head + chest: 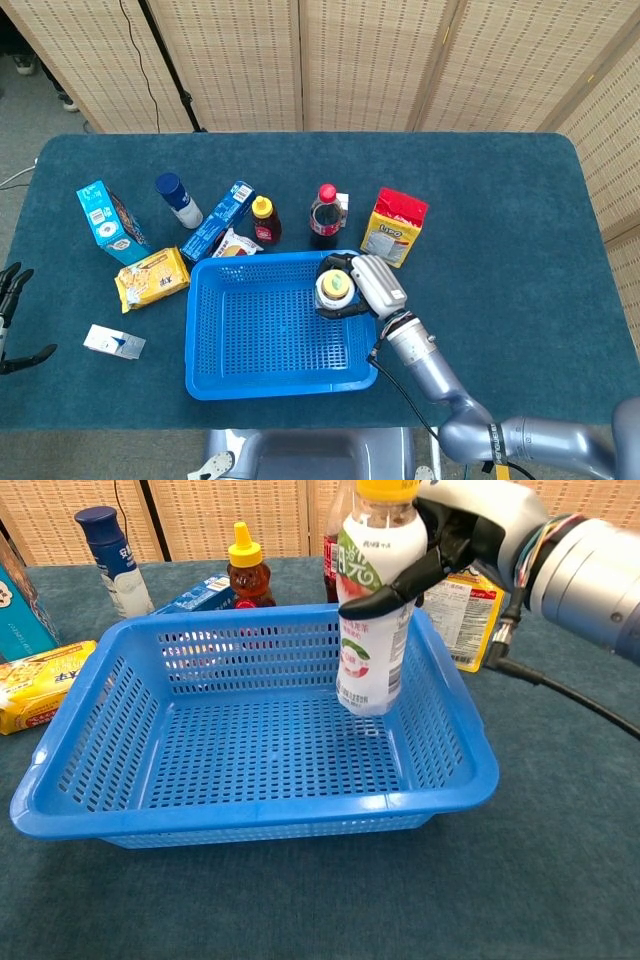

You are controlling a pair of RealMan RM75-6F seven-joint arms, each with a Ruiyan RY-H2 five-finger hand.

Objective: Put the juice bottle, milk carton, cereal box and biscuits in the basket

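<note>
Right hand (455, 535) grips the juice bottle (372, 600) around its upper body, fingers (385, 592) wrapped across the label. Bottle upright, inside the blue basket (280, 375), toward its right-hand wall; whether the base touches the mesh floor I cannot tell. From the head view the yellow cap sits near the basket's upper right corner, hand (368, 285) just beside it on the right.

Left hand (12, 320) at the far left edge of the head view, mostly cut off; fingers look spread, nothing in them.

Basket sits centre-low on the dark teal table (500, 220).

Left of the basket: yellow biscuit packet (152, 278) near its upper left corner; small milk carton (114, 342) lying flat lower left; teal cereal box (110, 222) upper left.

Behind the basket, left to right: white bottle with blue cap (179, 200), blue box (218, 220) lying at an angle, honey bottle (265, 220), cola bottle (324, 216), yellow Lipo packet (394, 228) with red top. A small red-and-white wrapper (235, 244) lies against the basket's back rim.
</note>
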